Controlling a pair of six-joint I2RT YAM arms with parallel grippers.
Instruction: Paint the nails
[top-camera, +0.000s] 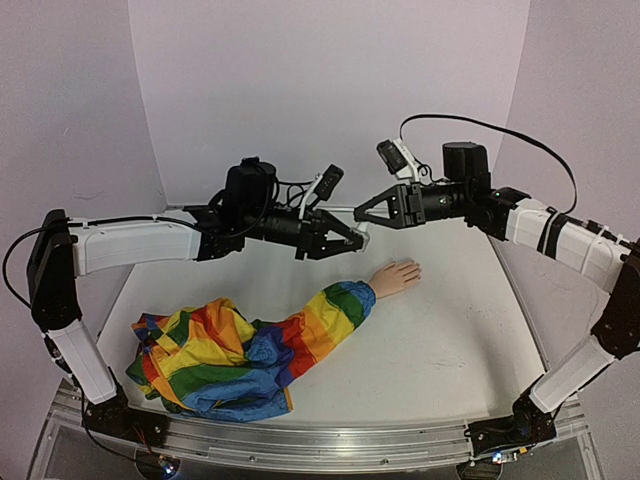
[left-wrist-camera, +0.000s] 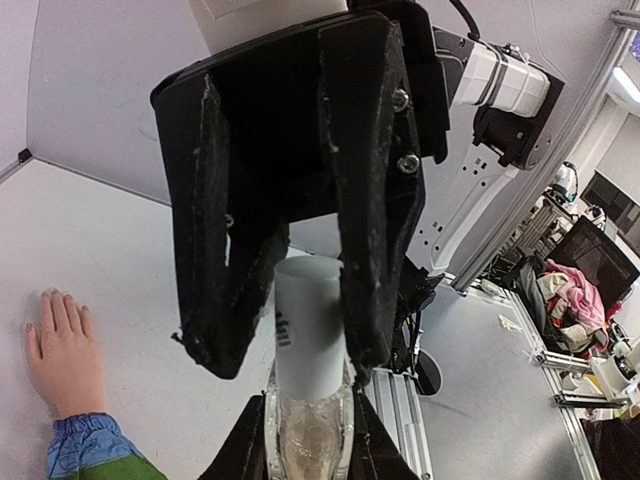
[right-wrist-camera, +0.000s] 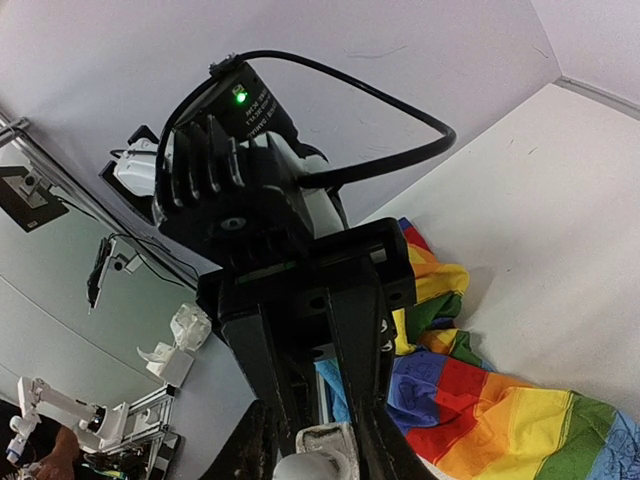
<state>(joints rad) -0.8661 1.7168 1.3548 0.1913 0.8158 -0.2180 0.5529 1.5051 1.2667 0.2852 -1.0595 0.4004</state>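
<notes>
Above the tabletop (top-camera: 430, 340) the two arms meet tip to tip. The left gripper (top-camera: 355, 240) is clamped on a small clear bottle (left-wrist-camera: 308, 432), and the right gripper (top-camera: 360, 214) is open around the bottle's white cap (left-wrist-camera: 310, 330). The nails (left-wrist-camera: 55, 296) are on the pale mannequin hand (top-camera: 397, 276), which lies palm down on the tabletop at the end of the rainbow-striped sleeve (top-camera: 320, 320), below the grippers and apart from them.

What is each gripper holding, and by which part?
The left gripper holds the small clear bottle by its body; the right gripper has its jaws open around its white cap.
</notes>
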